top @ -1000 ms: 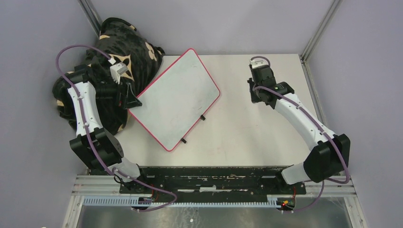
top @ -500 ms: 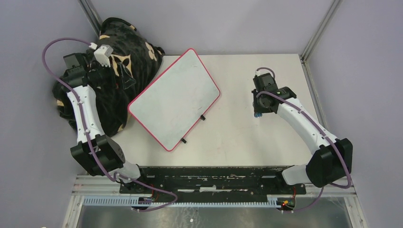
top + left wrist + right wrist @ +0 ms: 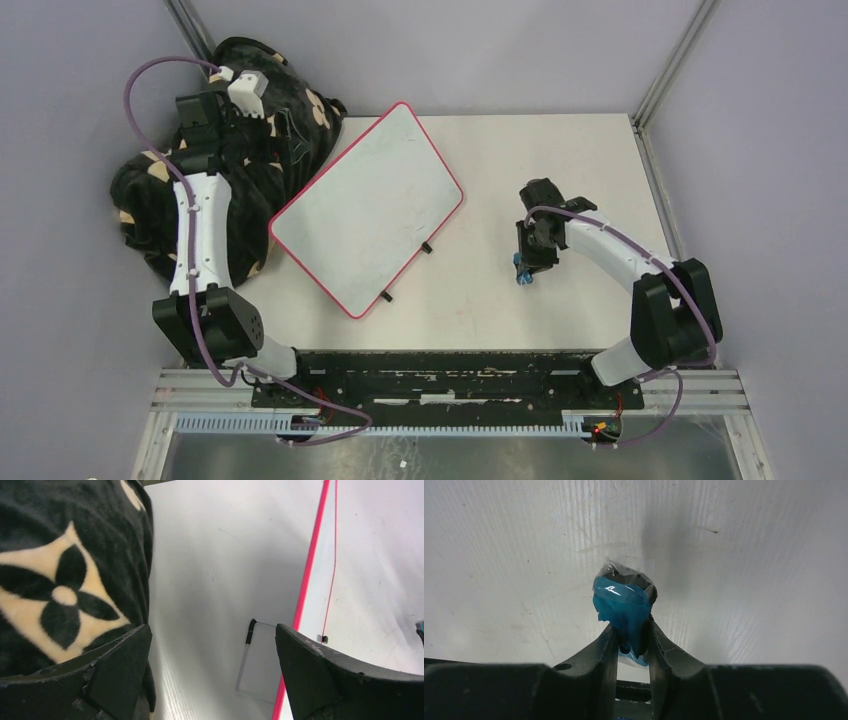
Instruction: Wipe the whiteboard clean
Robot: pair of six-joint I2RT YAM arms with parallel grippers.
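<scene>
Right claw (image 3: 630, 631) pinching blue eraser (image 3: 621, 600), white table (image 3: 570, 150), lilac walls (image 3: 450, 50)

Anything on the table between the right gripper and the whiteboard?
Nothing: in the top view, only bare table separates the right gripper, shut on the blue eraser, from the whiteboard.

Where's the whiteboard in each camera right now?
Top external: whiteboard lies left of centre, turned at an angle.
Left wrist: its pink rim runs diagonally, right of centre.
Right wrist: not in view.
Shared landmark: patterned cloth beside it, in top and left wrist.
</scene>
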